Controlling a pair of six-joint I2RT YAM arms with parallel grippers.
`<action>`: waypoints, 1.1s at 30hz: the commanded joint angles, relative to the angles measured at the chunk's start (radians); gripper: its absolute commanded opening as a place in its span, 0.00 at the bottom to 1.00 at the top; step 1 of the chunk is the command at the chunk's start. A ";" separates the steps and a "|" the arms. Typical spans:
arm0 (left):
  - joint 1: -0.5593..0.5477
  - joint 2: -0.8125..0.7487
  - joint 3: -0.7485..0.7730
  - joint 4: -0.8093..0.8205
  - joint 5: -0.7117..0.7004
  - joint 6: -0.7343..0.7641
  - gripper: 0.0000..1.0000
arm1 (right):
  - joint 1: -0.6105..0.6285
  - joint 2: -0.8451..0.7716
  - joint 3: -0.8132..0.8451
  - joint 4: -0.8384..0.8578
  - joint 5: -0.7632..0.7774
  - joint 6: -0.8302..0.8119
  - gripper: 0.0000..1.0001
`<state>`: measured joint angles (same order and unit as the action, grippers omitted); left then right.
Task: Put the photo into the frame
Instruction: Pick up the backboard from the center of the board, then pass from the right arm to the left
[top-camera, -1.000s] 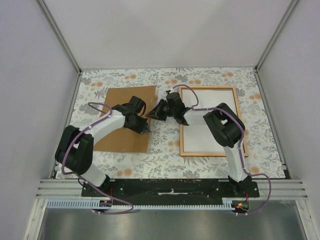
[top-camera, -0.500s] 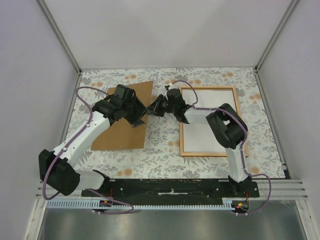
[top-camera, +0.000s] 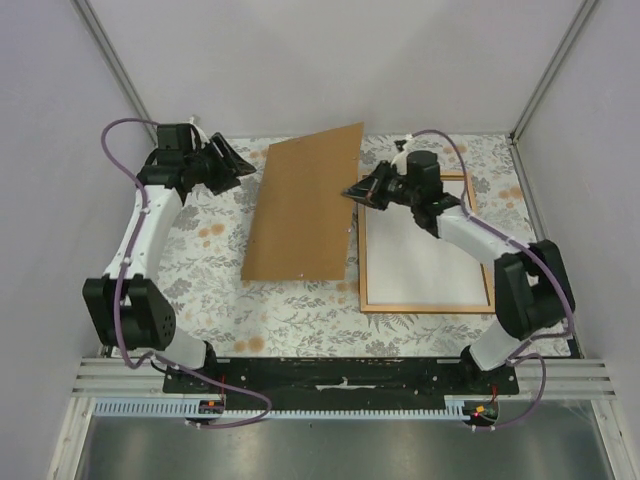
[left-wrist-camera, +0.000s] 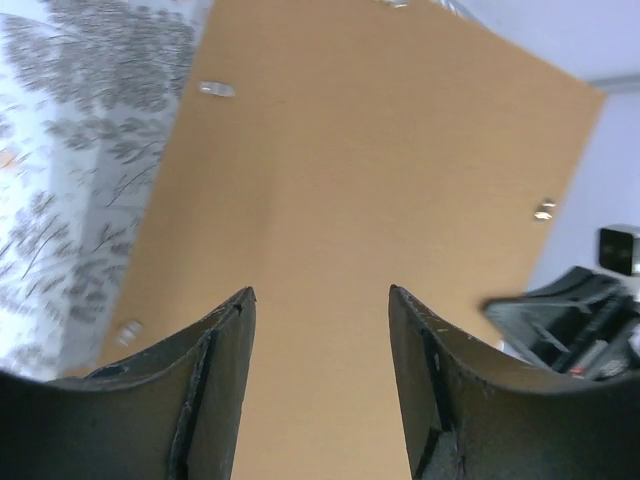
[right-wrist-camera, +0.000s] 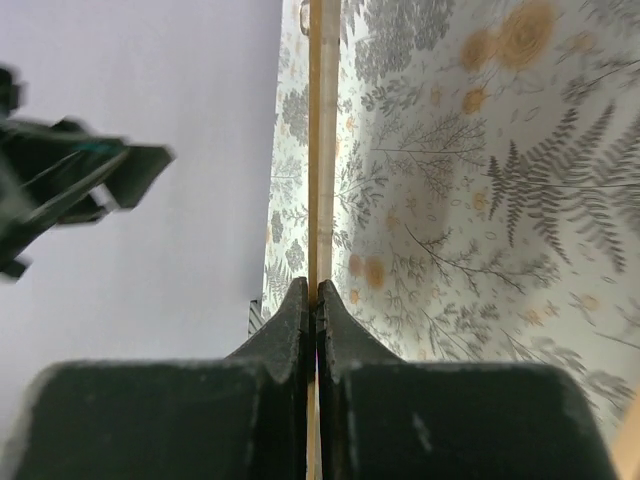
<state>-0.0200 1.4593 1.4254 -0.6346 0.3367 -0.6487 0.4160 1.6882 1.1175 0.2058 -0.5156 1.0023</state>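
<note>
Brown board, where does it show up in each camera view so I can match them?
Top external: brown board at centre, tilted, right end effector gripping its right edge.
Left wrist: brown board fills the middle.
Right wrist: brown board is a thin upright strip, edge-on.
Shared landmark: floral tablecloth.

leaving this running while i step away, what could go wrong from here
1. The backing board is raised and tilted, pinched on one edge by the right fingers alone. The left fingers are open and clear of it, so it may pivot or slip.
2. Its near right corner sits close to the frame. Swinging over, it could catch the rail or shift the photo inside.
</note>
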 joint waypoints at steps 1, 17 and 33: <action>0.018 0.137 0.027 0.202 0.312 0.132 0.61 | -0.110 -0.208 -0.028 -0.048 -0.158 -0.089 0.00; 0.054 0.337 0.007 0.760 0.824 -0.071 0.65 | -0.339 -0.459 -0.018 -0.192 -0.400 -0.110 0.00; 0.049 0.305 -0.153 1.230 0.938 -0.392 0.66 | -0.410 -0.481 -0.012 -0.112 -0.573 -0.030 0.00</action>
<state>0.0334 1.7947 1.3819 0.2123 1.2144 -0.7525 0.0166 1.2304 1.0752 -0.0166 -0.9913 0.9195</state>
